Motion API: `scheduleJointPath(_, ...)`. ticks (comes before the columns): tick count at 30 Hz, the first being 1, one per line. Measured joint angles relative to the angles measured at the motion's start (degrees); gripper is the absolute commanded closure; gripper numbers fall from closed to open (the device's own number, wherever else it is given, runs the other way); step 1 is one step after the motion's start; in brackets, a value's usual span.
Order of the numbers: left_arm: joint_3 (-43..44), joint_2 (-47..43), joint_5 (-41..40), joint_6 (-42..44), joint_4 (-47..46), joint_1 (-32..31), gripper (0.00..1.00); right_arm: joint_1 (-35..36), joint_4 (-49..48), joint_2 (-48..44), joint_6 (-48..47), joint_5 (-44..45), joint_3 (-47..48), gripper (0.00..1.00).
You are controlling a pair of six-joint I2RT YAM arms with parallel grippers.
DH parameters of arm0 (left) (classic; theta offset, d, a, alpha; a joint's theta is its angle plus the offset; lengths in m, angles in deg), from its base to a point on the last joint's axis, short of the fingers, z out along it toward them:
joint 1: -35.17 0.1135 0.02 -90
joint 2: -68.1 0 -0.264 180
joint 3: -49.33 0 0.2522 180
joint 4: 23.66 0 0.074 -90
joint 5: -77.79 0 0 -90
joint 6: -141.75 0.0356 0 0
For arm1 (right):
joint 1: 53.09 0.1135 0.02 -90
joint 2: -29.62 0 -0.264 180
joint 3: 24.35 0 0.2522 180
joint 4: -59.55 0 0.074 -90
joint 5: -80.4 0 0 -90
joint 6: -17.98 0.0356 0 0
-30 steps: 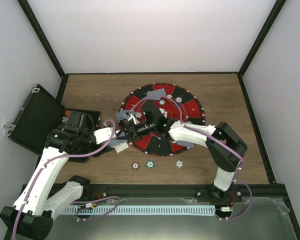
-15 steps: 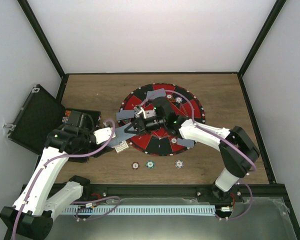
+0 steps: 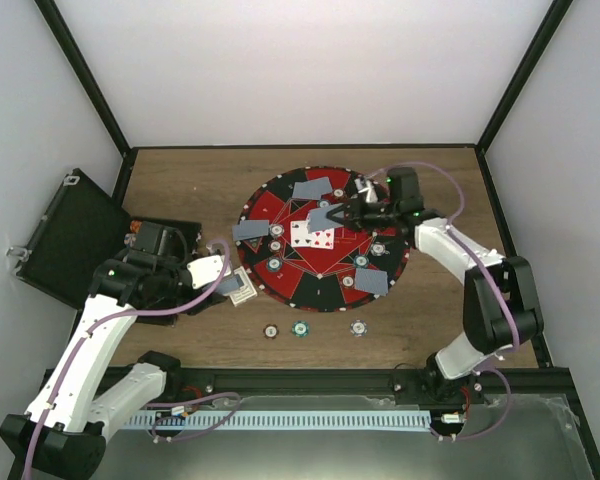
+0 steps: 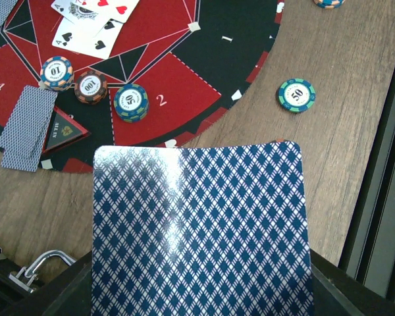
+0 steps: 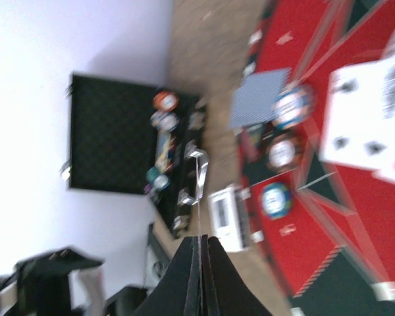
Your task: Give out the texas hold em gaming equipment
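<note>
My left gripper (image 3: 238, 286) is shut on a deck of cards with a blue diamond-pattern back (image 4: 201, 230), held just off the near left rim of the round red and black mat (image 3: 280, 200). The deck hides its fingers. My right gripper (image 3: 342, 215) is shut on a single card (image 3: 323, 215), seen edge-on between the fingers in the right wrist view (image 5: 200, 197), above the mat's middle. Face-up cards (image 3: 312, 236) lie at the centre. Face-down cards (image 3: 311, 188) and chips (image 3: 274, 247) lie round the mat.
Three loose chips (image 3: 300, 327) lie on the wood table in front of the mat; the green one shows in the left wrist view (image 4: 296, 95). The open black case (image 3: 75, 235) with more chips sits at the far left. Dark frame rails border the table.
My right arm has swung from the mat's left side to its middle, carrying a card. The face-up cards at the centre are now uncovered. My left arm has not moved.
</note>
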Motion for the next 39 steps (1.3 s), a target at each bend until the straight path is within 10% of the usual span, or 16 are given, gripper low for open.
scheduleJointPath(17, 0.0, -0.2, 0.2, 0.6, 0.0, 0.0, 0.95, -7.1, 17.2, 26.1, -16.0, 12.9, 21.0, 0.94)
scheduleJointPath(39, 0.0, -0.9, 0.1, 0.9, 0.1, 0.0, 0.95, -7.1, 30.5, 29.0, -23.6, 35.6, 29.7, 0.38)
